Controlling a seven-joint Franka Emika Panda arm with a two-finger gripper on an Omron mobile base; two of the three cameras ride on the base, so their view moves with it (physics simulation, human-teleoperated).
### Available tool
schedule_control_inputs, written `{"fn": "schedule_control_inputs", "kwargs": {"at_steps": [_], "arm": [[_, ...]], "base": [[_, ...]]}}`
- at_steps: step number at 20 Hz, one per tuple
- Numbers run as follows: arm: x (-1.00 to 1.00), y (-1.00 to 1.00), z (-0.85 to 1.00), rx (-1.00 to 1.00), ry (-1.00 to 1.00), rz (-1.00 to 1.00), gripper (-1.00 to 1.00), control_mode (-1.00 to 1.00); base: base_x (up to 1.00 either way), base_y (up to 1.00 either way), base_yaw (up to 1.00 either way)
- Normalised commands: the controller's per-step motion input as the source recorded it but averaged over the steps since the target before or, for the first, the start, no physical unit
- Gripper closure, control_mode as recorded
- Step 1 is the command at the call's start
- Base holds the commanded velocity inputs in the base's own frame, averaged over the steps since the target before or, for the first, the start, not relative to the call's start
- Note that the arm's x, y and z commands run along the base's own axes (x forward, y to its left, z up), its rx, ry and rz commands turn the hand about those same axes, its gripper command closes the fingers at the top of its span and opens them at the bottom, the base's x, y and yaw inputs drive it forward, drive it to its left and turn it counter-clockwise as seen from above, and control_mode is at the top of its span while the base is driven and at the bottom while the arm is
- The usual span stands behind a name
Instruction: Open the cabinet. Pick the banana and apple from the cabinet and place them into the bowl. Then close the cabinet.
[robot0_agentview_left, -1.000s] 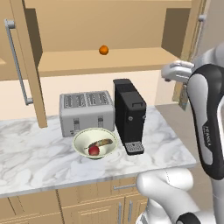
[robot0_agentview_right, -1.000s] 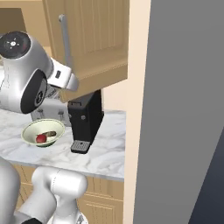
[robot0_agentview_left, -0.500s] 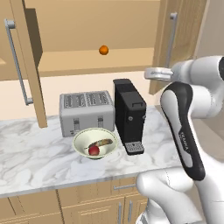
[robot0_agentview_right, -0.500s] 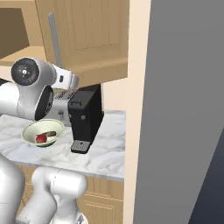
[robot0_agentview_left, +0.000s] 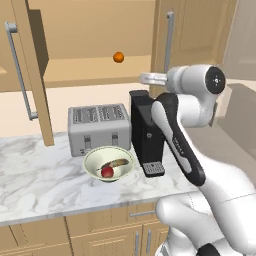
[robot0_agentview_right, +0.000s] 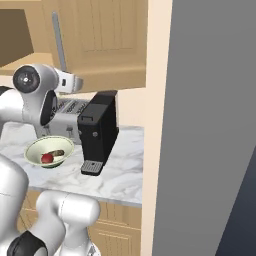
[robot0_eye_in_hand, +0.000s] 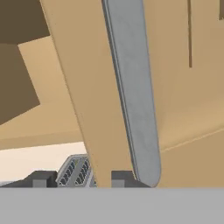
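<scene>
The cabinet (robot0_agentview_left: 85, 27) stands open, with its left door (robot0_agentview_left: 15, 65) swung wide and its right door (robot0_agentview_left: 197, 30) part-way round. My gripper (robot0_agentview_left: 144, 78) is at the lower edge of that right door, beside the foot of its silver bar handle (robot0_agentview_left: 170, 45). In the hand view the door's edge (robot0_eye_in_hand: 83, 100) and the handle (robot0_eye_in_hand: 135, 96) rise between and past the fingertips (robot0_eye_in_hand: 122, 177), with a gap showing beside the other tip, so the gripper (robot0_eye_in_hand: 81, 179) is open. The bowl (robot0_agentview_left: 92, 159) on the counter holds the banana (robot0_agentview_left: 115, 163) and the apple (robot0_agentview_left: 107, 172).
An orange ball (robot0_agentview_left: 118, 57) lies on the cabinet shelf. A silver toaster (robot0_agentview_left: 97, 127) and a black coffee machine (robot0_agentview_left: 145, 132) stand behind and right of the bowl on the marble counter (robot0_agentview_left: 35, 175). A tall grey unit (robot0_agentview_right: 215, 125) walls off the right.
The right door has swung left, toward shut, and my gripper has travelled left with it. The fingers have narrowed. Bowl, fruit and ball have not moved.
</scene>
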Motion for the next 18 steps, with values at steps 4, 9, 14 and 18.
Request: {"fn": "schedule_control_inputs", "kwargs": {"at_steps": [4, 9, 14, 18], "arm": [[0.88, 0.0, 0.0, -0.02, 0.0, 0.0, -1.0, -1.0], [0.8, 0.0, 0.0, -0.01, 0.0, 0.0, -1.0, -1.0], [0.73, 0.0, 0.0, -0.01, 0.0, 0.0, -1.0, -1.0], [0.7, 0.0, 0.0, -0.01, 0.0, 0.0, -1.0, -1.0]], "base": [[0.0, 0.0, 0.0], [0.0, 0.0, 0.0], [0.0, 0.0, 0.0], [0.0, 0.0, 0.0]]}}
